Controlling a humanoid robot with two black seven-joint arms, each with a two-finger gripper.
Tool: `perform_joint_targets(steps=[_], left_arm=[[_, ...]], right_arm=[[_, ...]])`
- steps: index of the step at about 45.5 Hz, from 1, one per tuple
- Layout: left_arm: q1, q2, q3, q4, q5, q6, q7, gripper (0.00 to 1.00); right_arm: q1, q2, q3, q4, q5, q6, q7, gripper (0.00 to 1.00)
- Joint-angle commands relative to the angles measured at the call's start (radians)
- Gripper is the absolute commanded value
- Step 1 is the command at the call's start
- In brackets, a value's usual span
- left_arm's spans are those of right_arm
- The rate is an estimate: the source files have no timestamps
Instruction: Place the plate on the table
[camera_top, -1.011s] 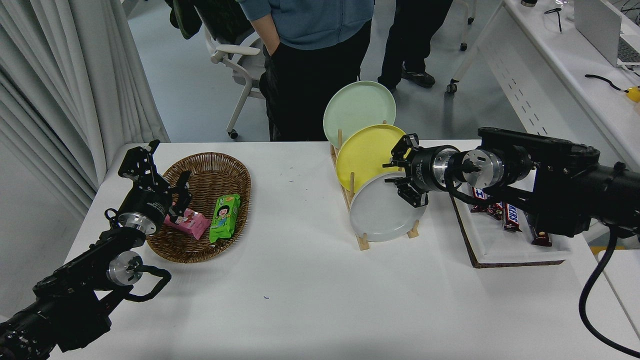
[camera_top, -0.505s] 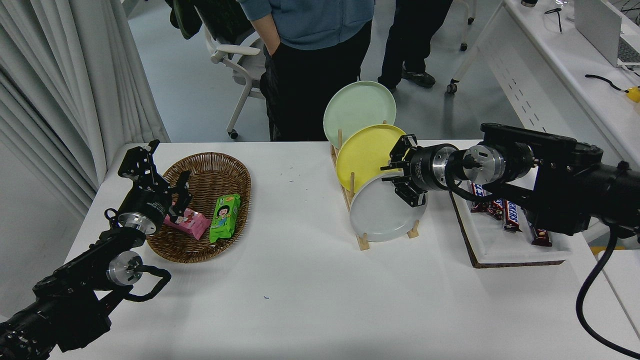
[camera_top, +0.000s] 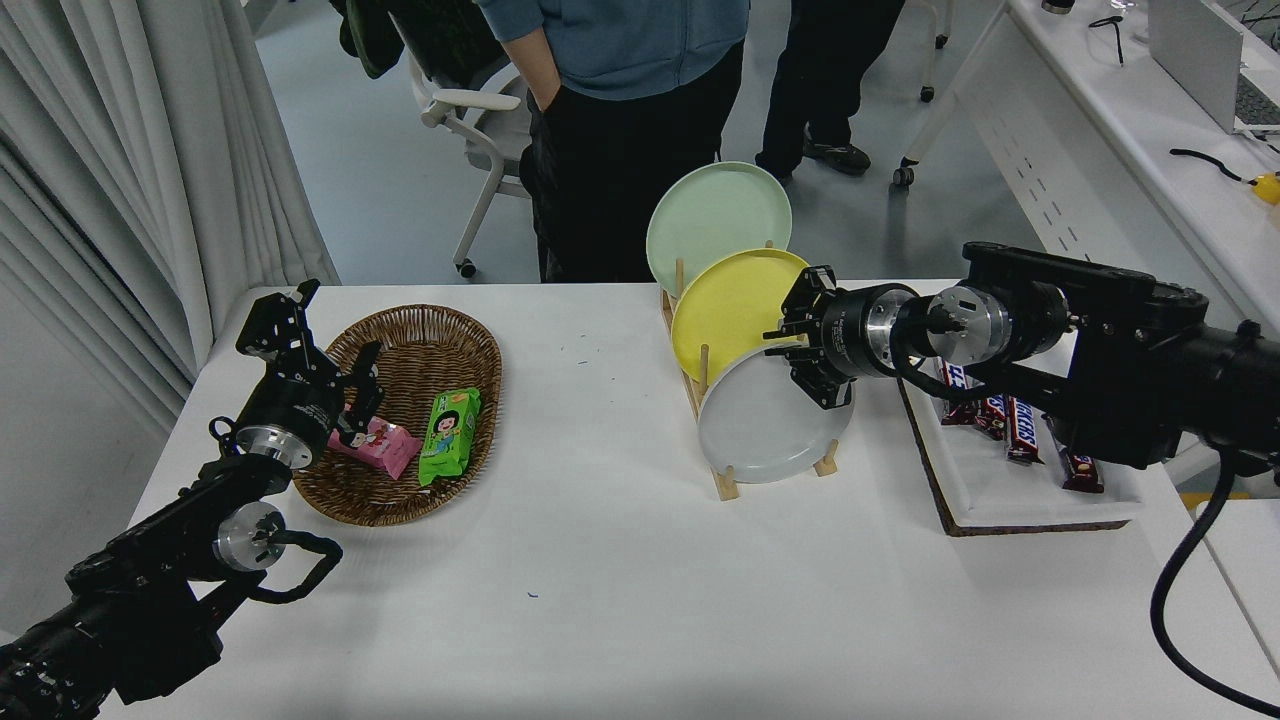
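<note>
The pale grey plate (camera_top: 762, 428) stands on edge in the front slot of a wooden rack (camera_top: 726, 487) on the white table (camera_top: 600, 590). My right gripper (camera_top: 806, 348) reaches in from the right and sits at the plate's upper right rim. It is nearly closed, with one finger above the rim and one in front of the plate's face. Whether the fingers touch the plate is unclear. My left gripper (camera_top: 332, 340) stays parked, open, over the basket at the left.
A yellow plate (camera_top: 722, 305) and a pale green plate (camera_top: 715, 218) stand behind the grey one in the rack. A wicker basket (camera_top: 420, 325) holds snack packs. A white tray (camera_top: 1000, 500) of chocolate bars lies under my right arm. A person (camera_top: 620, 120) stands at the far edge.
My right gripper has barely moved and is still at the grey plate's upper rim. The plate and the left arm have not moved.
</note>
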Motion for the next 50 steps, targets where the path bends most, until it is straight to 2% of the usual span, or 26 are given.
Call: perform_joint_targets(steps=[1,12,26,33,50], left_arm=[[0.001,0.001,0.0,0.0,0.001,0.0,0.0,1.0],[0.001,0.0,0.0,0.0,-0.001,0.0,0.0,1.0],[0.0,0.0,0.0,0.0,-0.001,0.0,0.0,1.0],[0.0,0.0,0.0,0.0,0.001,0.0,0.0,1.0],[0.0,0.001,0.0,0.0,0.001,0.0,0.0,1.0]], right_arm=[[0.0,0.002,0.001,-0.009,-0.001,-0.002,-0.001,0.08],[-0.001,0.0,0.001,-0.009,-0.001,-0.001,-0.001,0.0],[0.003,-0.006,0.004,-0.006,-0.001,0.013,-0.009,0.0],[0.025,-0.05,0.05,0.002,-0.001,0.039,-0.013,0.0],[0.153,-0.128,0.162,0.025,0.023,0.077,-0.165,0.0]])
